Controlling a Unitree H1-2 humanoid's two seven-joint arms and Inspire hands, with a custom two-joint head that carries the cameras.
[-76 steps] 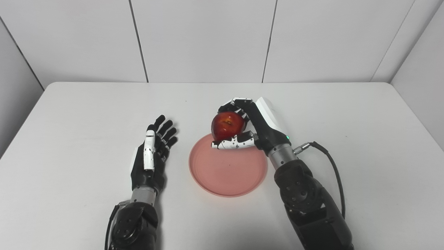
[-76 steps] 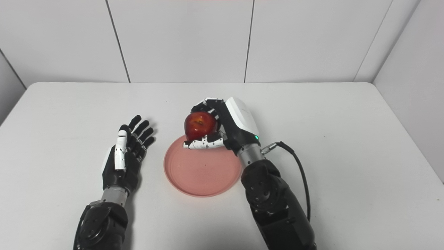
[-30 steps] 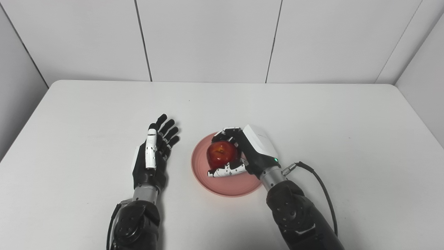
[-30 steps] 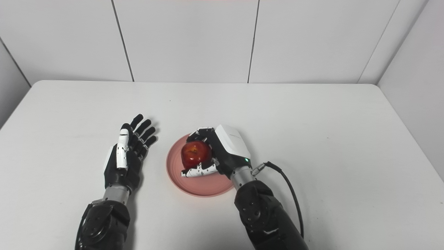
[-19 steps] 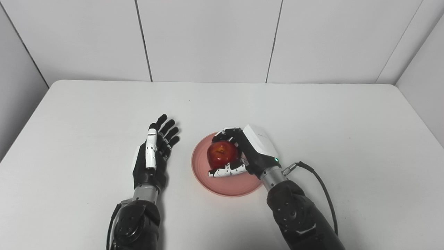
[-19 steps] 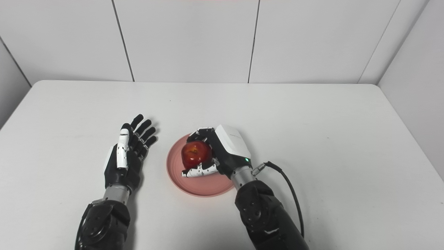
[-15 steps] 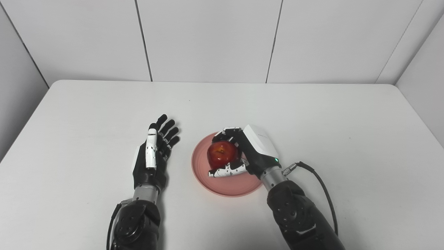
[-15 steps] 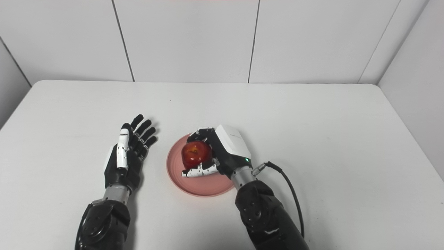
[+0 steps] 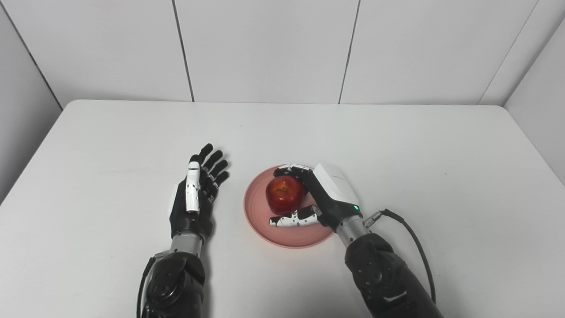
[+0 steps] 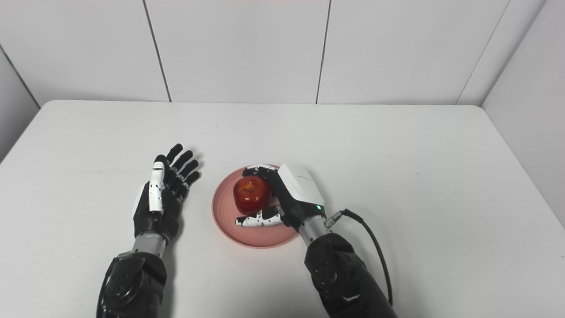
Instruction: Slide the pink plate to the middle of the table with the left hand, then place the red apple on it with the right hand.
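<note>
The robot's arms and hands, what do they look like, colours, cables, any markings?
Both arms are black with bolted joint housings and a silver metal wrist cuff. The left hand is black with one white segmented digit. The right hand has a white back plate, a small green light near the wrist, and a white digit with black speckles. A black cable with a metal plug loops from the right wrist.
</note>
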